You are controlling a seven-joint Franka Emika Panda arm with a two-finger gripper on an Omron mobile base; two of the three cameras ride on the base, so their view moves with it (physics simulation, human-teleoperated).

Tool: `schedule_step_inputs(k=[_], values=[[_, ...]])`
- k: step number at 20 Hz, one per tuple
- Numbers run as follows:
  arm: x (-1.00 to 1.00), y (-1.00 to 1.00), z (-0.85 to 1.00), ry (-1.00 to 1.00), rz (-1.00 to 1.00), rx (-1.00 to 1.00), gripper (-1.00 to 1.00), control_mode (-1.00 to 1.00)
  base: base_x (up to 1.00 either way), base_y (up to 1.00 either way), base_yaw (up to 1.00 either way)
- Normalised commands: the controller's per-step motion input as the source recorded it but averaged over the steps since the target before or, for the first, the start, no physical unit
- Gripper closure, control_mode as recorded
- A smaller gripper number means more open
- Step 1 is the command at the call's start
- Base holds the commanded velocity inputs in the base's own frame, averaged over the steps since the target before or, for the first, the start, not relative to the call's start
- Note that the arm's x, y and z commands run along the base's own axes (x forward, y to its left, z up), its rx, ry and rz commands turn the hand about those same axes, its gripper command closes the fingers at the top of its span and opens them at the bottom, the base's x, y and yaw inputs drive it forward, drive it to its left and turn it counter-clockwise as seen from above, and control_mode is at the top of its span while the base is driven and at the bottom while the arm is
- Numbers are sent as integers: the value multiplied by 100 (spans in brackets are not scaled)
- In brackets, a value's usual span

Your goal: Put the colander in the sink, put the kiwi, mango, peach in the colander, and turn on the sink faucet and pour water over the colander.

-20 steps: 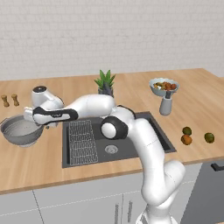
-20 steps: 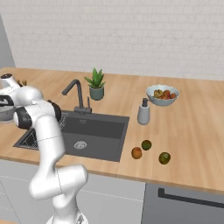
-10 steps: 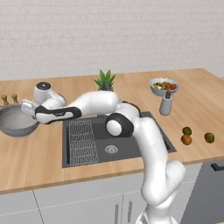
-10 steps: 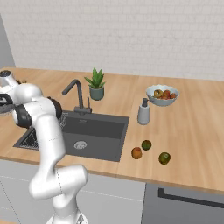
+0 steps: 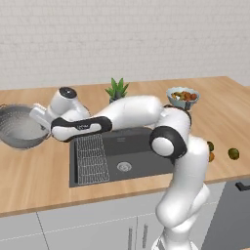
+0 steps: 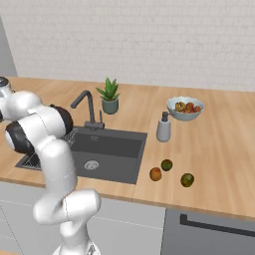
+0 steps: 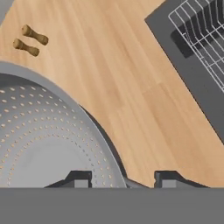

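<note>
One gripper (image 7: 122,180), fingers pinching the rim of the one colander (image 7: 39,144) above the counter (image 7: 131,100); one sink (image 7: 205,57) ahead-right, two small wooden pieces (image 7: 29,40) beyond

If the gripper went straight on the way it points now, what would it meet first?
Most likely the colander rim: in the hand view the gripper straddles it, one tip inside the bowl, one outside. Beyond lies bare counter, though depth is unclear.

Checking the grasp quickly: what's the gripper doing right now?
Gripper: shut on the colander rim, one finger on each side.
</note>
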Motion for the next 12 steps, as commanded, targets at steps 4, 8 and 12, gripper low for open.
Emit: schedule_step_inputs(k=[4, 8, 12], values=[[-100, -73, 86, -11, 0, 29, 100, -100, 0, 0, 0], [-100, -87, 96, -10, 0, 21, 100, -100, 0, 0, 0], [-100, -99, 78, 0, 0, -2, 100, -100, 0, 0, 0]])
